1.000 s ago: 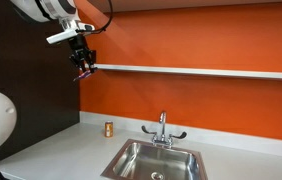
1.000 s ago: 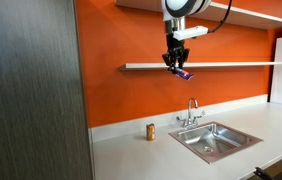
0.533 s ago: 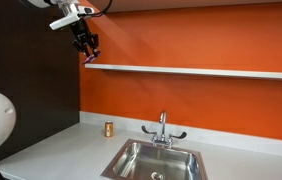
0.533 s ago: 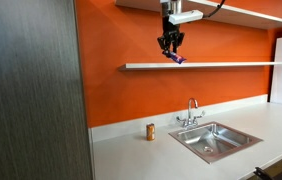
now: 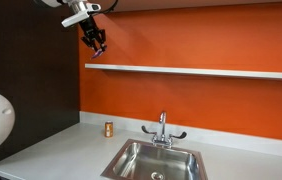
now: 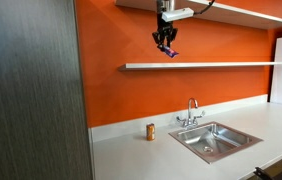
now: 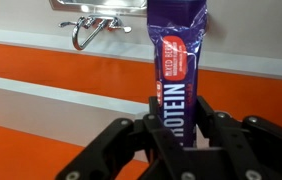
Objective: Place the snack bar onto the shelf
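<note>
Snack bar (image 7: 178,60) is up high, jaws of the gripper (image 7: 181,118) clamped on its wrapper. It hangs just above the shelf (image 6: 221,66), apparently not touching it. Small can (image 6: 150,131) on the countertop (image 6: 131,150), well below.

Purple snack bar (image 7: 176,75), white shelf (image 5: 201,71)

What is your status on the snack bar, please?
Tool shut on snack bar. Bar held above shelf, not yet down. Path looks clear.
</note>
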Robot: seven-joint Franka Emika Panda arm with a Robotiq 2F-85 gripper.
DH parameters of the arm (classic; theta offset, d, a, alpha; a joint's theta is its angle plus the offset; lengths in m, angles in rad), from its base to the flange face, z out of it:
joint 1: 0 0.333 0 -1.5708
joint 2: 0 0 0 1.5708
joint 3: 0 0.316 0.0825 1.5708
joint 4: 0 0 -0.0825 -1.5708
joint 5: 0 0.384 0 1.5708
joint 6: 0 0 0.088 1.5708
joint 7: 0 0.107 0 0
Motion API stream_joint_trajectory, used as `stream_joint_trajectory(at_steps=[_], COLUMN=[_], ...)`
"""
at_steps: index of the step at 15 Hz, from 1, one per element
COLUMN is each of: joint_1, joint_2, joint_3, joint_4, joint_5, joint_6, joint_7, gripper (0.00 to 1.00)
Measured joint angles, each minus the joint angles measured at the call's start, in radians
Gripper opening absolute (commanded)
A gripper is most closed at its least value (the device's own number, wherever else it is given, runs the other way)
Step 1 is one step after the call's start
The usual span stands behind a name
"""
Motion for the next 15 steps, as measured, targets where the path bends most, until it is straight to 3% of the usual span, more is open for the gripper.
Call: stream_joint_trajectory(at_steps=[15], joint_1=[0.005], joint_2=[0.360], joint_3=[-0.013], joint_4=[0.387], joint_5=[-0.027], joint_6=[-0.004], joint_7=[-0.071], gripper=[0.14])
